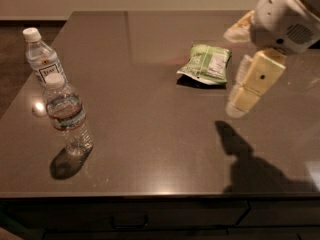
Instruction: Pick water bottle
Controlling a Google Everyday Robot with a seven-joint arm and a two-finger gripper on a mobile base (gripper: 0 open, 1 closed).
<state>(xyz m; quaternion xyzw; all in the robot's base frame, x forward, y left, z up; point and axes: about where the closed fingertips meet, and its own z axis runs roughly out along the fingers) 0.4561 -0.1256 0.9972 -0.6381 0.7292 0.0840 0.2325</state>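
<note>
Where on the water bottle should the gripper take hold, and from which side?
Probably around the ribbed body of the water bottle, below its label band, coming from the right, where the gripper hangs above the table. The bottle stands upright, and the tea bottle crowds its far left side.

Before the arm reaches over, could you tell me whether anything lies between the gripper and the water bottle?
Nothing visible: bare table separates the gripper, at right, from the water bottle; the green bag lies farther back.
</note>
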